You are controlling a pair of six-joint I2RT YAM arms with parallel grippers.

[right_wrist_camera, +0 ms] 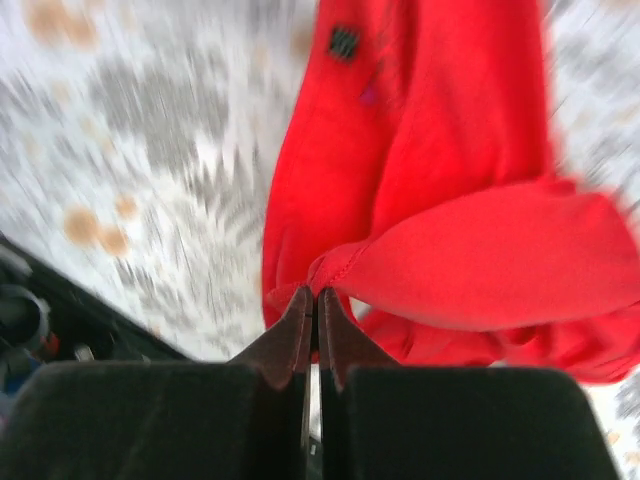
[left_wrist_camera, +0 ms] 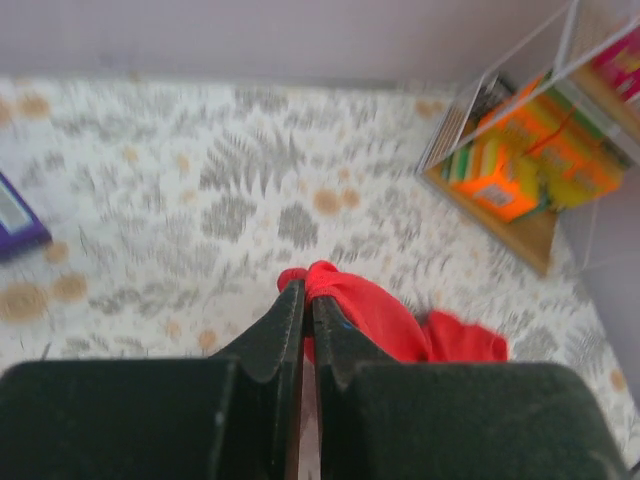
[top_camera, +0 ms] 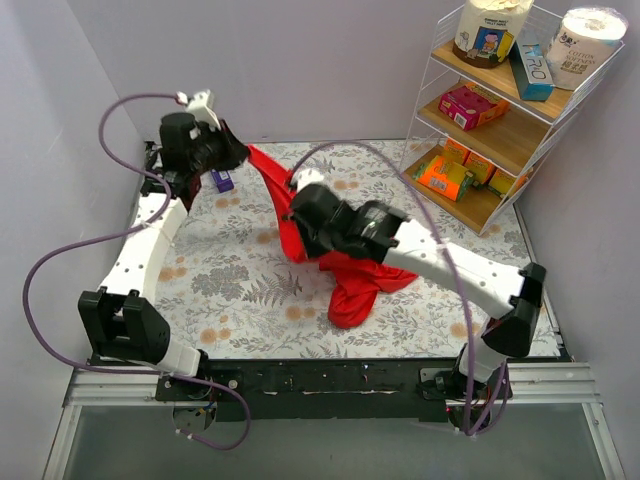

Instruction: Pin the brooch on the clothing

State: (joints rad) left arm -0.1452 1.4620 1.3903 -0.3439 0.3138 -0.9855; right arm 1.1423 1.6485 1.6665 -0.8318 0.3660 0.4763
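The clothing point(top_camera: 355, 285) is a bright red tank top, lifted and stretched between my two grippers, its lower part bunched on the floral table. My left gripper point(top_camera: 243, 155) is shut on one end of it at the back left; the left wrist view shows the jaws point(left_wrist_camera: 307, 290) pinching red fabric point(left_wrist_camera: 380, 320). My right gripper point(top_camera: 291, 215) is shut on a hemmed edge at the middle point(right_wrist_camera: 313, 298), with the cloth point(right_wrist_camera: 470, 230) hanging beyond. A small dark patch point(right_wrist_camera: 343, 41) sits on the fabric; I cannot tell if it is the brooch. No brooch shows elsewhere.
A wire and wood shelf rack point(top_camera: 500, 110) with boxes and jars stands at the back right, and also shows in the left wrist view point(left_wrist_camera: 520, 160). A small purple item point(top_camera: 222, 181) lies near the left gripper. The floral cloth point(top_camera: 240, 280) covers the table.
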